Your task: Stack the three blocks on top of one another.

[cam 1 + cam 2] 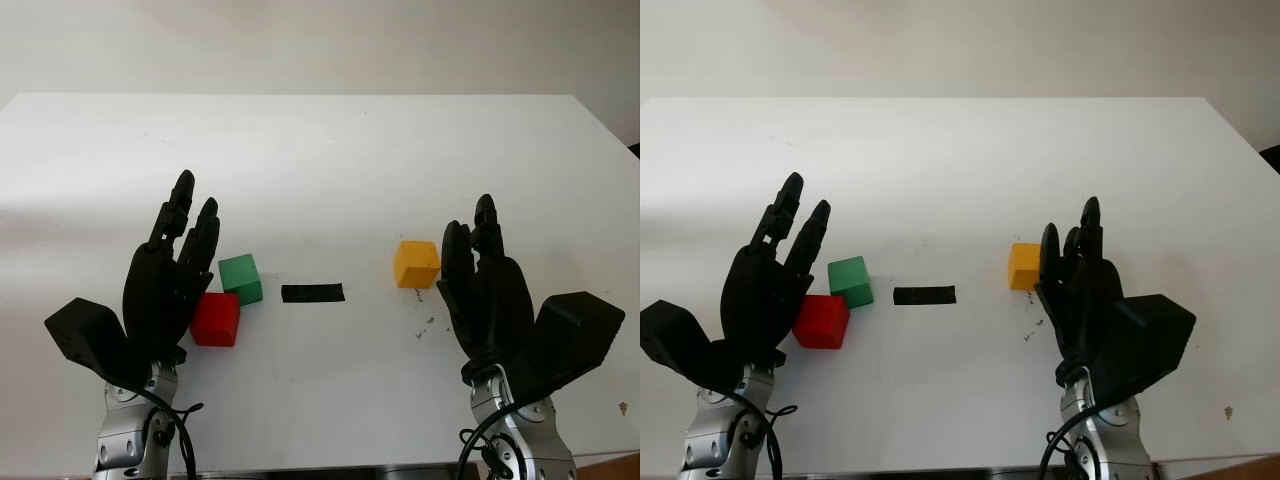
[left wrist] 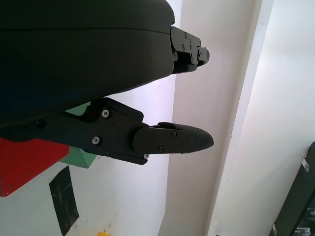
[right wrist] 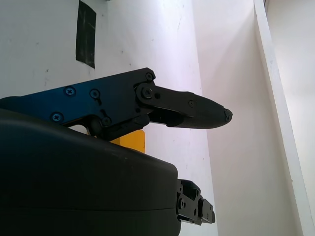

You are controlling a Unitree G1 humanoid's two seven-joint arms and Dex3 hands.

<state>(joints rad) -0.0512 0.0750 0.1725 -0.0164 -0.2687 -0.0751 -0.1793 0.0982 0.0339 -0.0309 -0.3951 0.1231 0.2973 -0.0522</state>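
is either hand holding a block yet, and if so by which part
Nothing is held. The left hand is open beside the red block and green block; the right hand is open next to the yellow block.

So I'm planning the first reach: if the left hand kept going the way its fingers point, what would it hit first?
Probably nothing: the left hand, open, points up the table, with the green block and red block just beside it. Depth is uncertain.

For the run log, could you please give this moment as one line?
stacked: none | left hand open beside red block, green block | right hand open beside yellow block
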